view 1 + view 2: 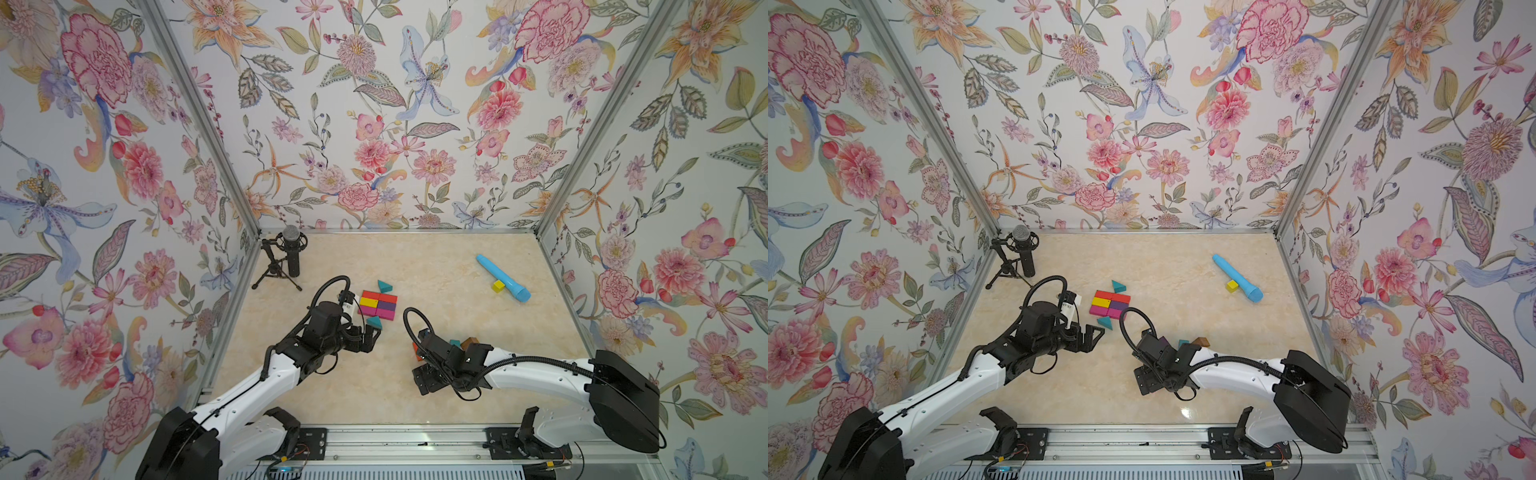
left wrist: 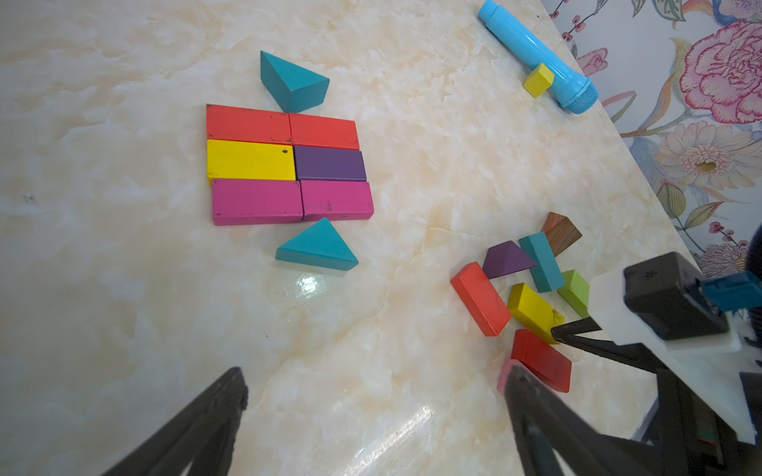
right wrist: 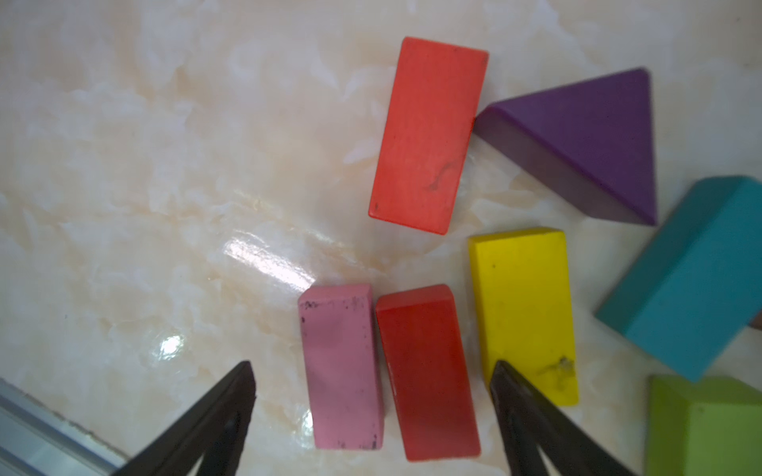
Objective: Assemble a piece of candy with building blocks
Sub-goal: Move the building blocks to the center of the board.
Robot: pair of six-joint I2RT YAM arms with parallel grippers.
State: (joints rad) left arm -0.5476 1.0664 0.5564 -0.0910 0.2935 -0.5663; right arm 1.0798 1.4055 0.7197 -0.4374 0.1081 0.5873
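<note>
Marble tabletop (image 1: pixel 415 266) bears blocks (image 1: pixel 378 305), microphone (image 1: pixel 291 253), blue tube (image 1: pixel 503 277).

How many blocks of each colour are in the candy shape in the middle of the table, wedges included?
Red bricks: 2
Yellow brick: 1
Purple brick: 1
Magenta bricks: 2
Teal wedges: 2
Total: 8

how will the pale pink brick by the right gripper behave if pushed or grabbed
The pink brick lies flat on a broad face, so it probably won't tip or roll. It looks like painted wood: likely stiff and light. The table is glossy, so a push would probably slide it, maybe into the dark red brick beside it.
</note>
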